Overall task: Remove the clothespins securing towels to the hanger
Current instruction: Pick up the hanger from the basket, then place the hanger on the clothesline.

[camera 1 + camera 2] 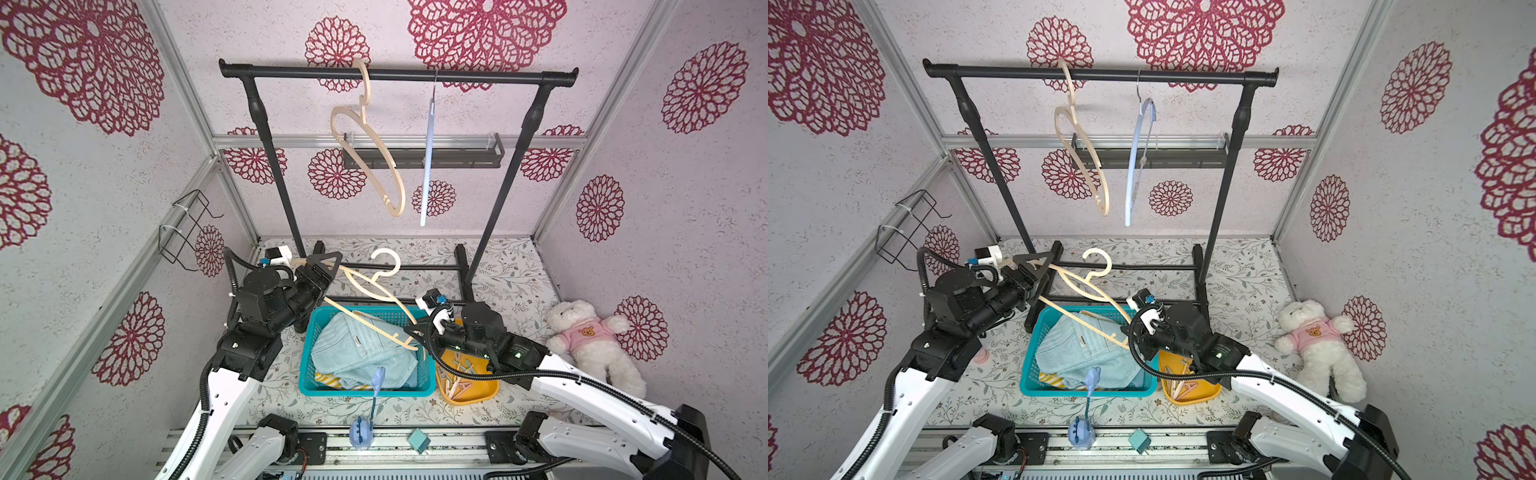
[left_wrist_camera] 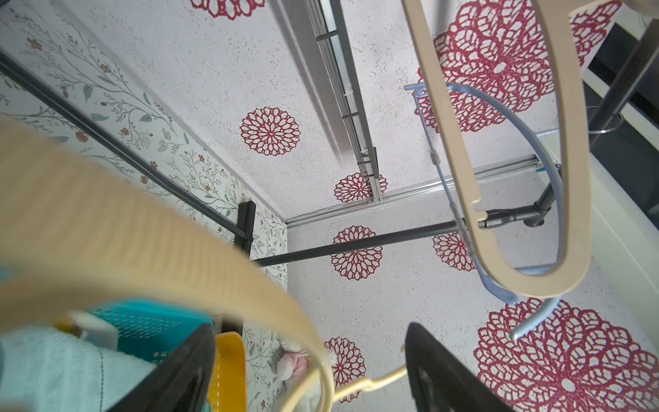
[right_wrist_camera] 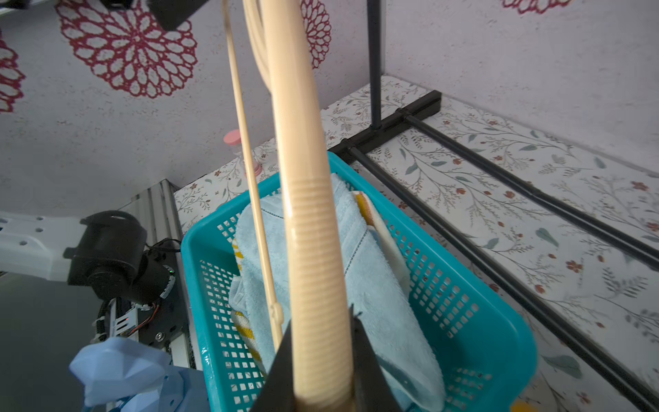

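At far left of the floral worktop (image 1: 519,270), the left tool (image 1: 327,271) stands spread wide, with jaws either side of one end of the beige plastic hanger (image 3: 313,249) and not clamping it.

Centre: the teal mesh plastic basket (image 1: 365,391) holds the towels. The plain light blue terry towel (image 1: 361,349) is on top and the yellow-and-white striped towel (image 1: 328,380) shows beneath it. A third cannot be made out. No pegs are visible on the towels or the hanger.

Right of the basket, the right tool (image 3: 321,335) pinches the hanger's ribbed opposite end, so the hanger spans above the basket on one grip.

Further right, the orange-yellow plastic tray (image 1: 478,397) holds the clothespins (image 1: 461,384), a loose heap of pastel pegs. The count is unclear.

Risks (judgement):
- A single-end pinch on a long, smooth lever may let the hanger rotate in the jaws or slip onto the towels.
- The hook points toward the black metal clothes rack (image 1: 399,75) and could snag its base bars.
- A left jaw could clip the hanger if that arm backs off at an angle.
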